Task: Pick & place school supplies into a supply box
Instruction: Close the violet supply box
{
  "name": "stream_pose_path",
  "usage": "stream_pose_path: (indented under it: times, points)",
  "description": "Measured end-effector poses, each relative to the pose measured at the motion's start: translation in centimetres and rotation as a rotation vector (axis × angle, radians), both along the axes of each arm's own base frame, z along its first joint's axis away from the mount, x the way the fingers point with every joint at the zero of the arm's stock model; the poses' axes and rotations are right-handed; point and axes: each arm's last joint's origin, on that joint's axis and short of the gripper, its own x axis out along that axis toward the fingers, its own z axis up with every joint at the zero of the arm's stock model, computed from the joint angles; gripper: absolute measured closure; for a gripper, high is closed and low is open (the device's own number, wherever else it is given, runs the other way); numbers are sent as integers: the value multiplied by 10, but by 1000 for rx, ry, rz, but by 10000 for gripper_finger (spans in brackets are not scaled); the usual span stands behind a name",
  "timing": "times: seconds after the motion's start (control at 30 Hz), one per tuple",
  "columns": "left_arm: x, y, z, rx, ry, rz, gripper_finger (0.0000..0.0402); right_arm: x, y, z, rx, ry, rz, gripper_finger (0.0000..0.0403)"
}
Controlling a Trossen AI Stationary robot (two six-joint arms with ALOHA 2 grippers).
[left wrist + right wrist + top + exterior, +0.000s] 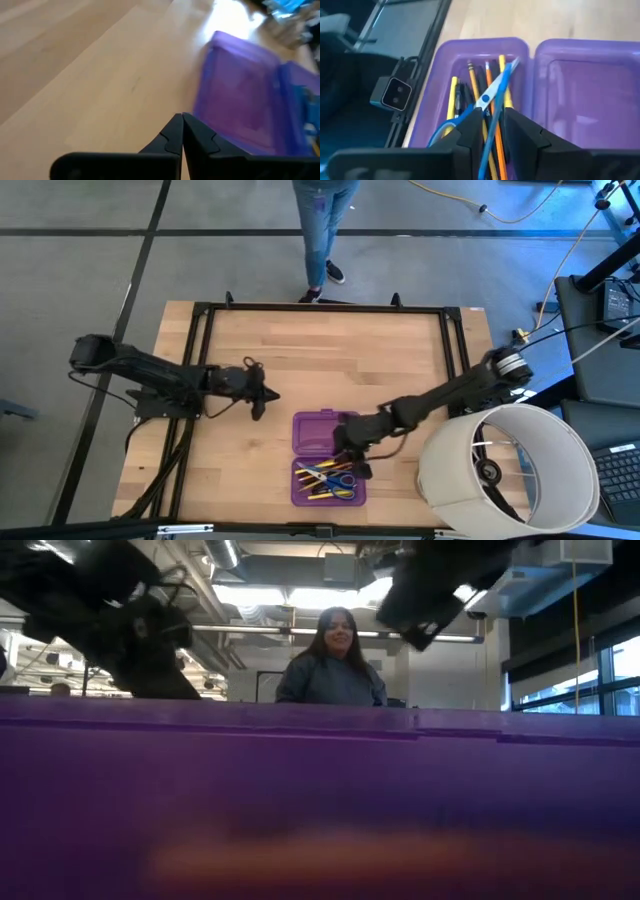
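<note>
Two equal halves of the purple translucent plastic hinged supply box [328, 457] are seen lying open on the wooden table [320, 360]. The half nearer the table's front edge is filled with the school supplies [328, 478]: thin yellow pencils [454, 95], dark pens and small blue-handled scissors [485, 100]. The other half is seen to hold nothing.

The right pincer [357, 458] is held directly over the box's filled half, its fingers partly parted with the scissors and pencils showing between them; whether anything is gripped cannot be told. The supplies' long axis is laid along the box's length and runs in line with the gap between the right fingers.

The left pincer [262, 393] is clenched on nothing, kept beside the box's empty half and apart from it. The right arm is judged the nearer to the supplies.

A large white cylinder [510, 470] is set beside the box, and a person [332, 660] is seen beyond the table.
</note>
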Motion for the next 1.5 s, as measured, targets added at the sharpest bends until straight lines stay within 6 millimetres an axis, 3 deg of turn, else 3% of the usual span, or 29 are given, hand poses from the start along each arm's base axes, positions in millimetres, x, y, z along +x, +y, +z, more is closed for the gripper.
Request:
stream_pose_path:
  times: [0.1, 0.33, 0.63, 0.93, 1.17, 1.5]
  points:
    - [13, 7, -5, -13, 60, 15, 400, 19, 7, 0, 7, 25, 82, 316]
    - [42, 22, -11, -13, 134, -37, 399, 46, 35, 24, -66, 58, 181, 316]
    - [67, 43, -15, -36, 156, -109, 398, 62, 82, 16, -62, 147, 202, 316]
    - [82, 49, -39, -70, 255, -203, 399, 55, 128, -1, -137, 213, 174, 316]
    - [89, 40, -46, 20, 268, -216, 399, 46, 136, 0, -193, 231, 238, 316]
    - [89, 38, -46, 0, 263, -203, 398, 30, 147, -7, -216, 334, 249, 316]
